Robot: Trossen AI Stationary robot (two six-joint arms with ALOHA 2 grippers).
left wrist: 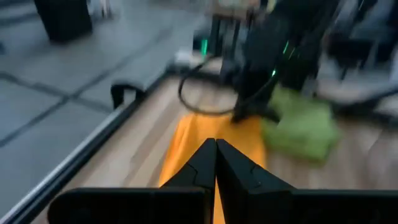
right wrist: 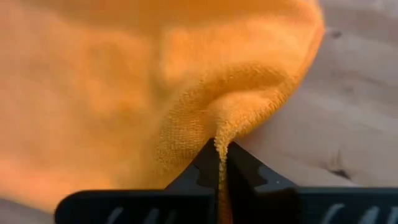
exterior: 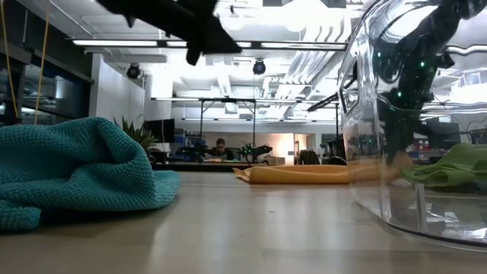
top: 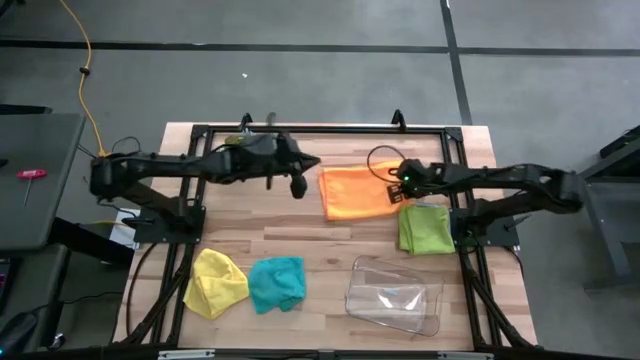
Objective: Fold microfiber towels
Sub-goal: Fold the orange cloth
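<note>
The orange towel (top: 352,190) lies flat on the far middle of the table; it also shows in the low view (exterior: 304,174). My right gripper (top: 397,194) is shut on its right edge. My left gripper (top: 298,185) is shut and empty, raised above the table just left of the orange towel, as its wrist view (left wrist: 216,149) shows. The lime green towel (top: 423,228) lies folded near the right edge. The yellow towel (top: 215,282) and the teal towel (top: 275,283) lie crumpled at the near left. I cannot make out the grey towel. My right gripper pinches a small raised pucker of the orange towel's edge (right wrist: 231,127) between its two fingertips, close to a corner. The fingers come from above, slanting down from the table's right. The rest of the towel lies on the table, slack.
A clear plastic tray (top: 393,296) stands at the near right, close in front of the low camera (exterior: 396,114). A black frame (top: 320,128) runs round the tabletop. Bare wood shows between the orange towel and the near towels.
</note>
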